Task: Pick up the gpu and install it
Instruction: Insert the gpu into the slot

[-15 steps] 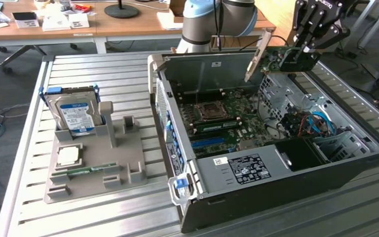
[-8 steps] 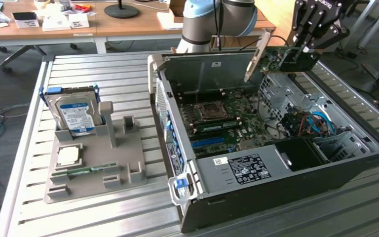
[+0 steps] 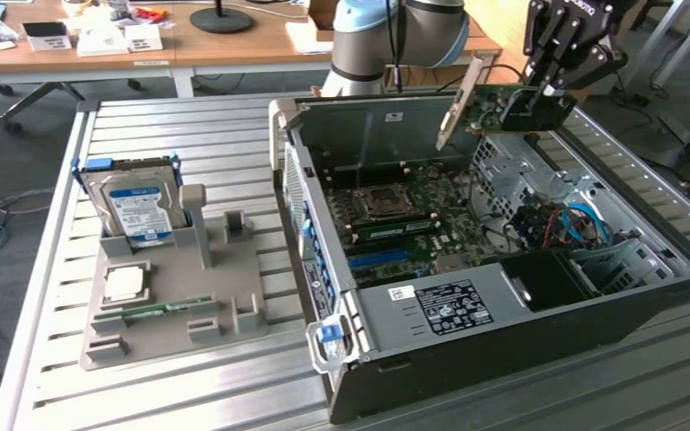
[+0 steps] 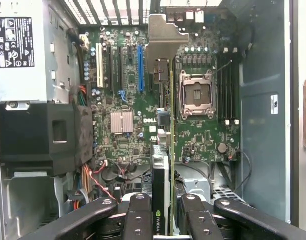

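Pincer [image 3: 535,106] clamped on green, black-fanned gpu card [image 3: 485,106]; suspended edge-down over green motherboard [image 4: 203,140], long axis parallel to blue slot [image 4: 140,70], offset toward silver processor socket [image 4: 196,95].

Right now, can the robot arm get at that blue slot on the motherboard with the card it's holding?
Probably yes. The computer case lies open, and the fingers, shut on the gpu, hang over the motherboard with nothing covering the blue slot.
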